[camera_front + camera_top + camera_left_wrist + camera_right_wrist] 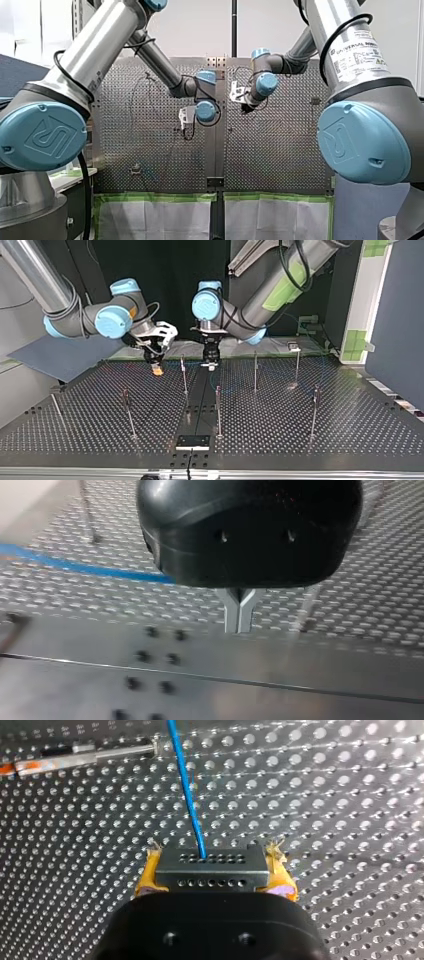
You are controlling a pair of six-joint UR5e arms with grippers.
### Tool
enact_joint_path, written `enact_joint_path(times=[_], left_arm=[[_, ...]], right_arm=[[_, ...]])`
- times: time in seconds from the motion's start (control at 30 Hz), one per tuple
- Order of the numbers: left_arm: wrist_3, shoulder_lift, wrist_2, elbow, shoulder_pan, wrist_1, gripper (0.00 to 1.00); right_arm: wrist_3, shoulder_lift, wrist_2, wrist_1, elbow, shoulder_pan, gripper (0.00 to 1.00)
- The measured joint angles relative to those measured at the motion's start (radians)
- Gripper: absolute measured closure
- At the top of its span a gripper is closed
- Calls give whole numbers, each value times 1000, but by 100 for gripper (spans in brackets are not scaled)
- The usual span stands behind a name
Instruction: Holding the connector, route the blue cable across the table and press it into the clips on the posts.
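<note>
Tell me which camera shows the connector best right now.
Right wrist view: the connector sits close up between my right gripper's yellow pads, blue cable leaving it. Top view shows only that gripper's orange tip, far off; front view cannot resolve it; left wrist view shows only cable.
</note>
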Motion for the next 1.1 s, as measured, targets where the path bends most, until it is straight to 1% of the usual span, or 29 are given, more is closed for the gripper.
enact_joint_path(times=[0.07, 0.23, 0.3, 0.33, 0.57, 0.7, 0.83, 0.97, 1.1], left_arm=[[1, -10, 5, -15, 0, 8, 98], [2, -18, 38, -56, 0, 23, 98], [2, -19, 54, -74, 0, 32, 98], [1, -19, 61, -81, 0, 35, 98], [-1, -22, 91, -148, -3, 32, 98], [-2, -22, 108, -186, -4, 24, 98], [-6, -22, 133, -216, -5, 20, 98], [-22, -23, 164, -209, -7, 19, 98], [-35, -23, 175, -182, -7, 12, 98]], right_arm=[[-14, 0, 1, -10, 14, -1, 100], [-51, 0, 2, -30, 53, -2, 100], [-58, 0, 2, -44, 70, -2, 100], [-58, 0, 1, -51, 78, -3, 100], [-40, 1, -3, -115, 143, -8, 100], [-34, 3, -4, -152, 180, -14, 100], [-22, 3, -5, -182, 214, -20, 100], [-11, 8, -8, -207, 245, -29, 100], [-5, 30, -14, -225, 267, -39, 100]])
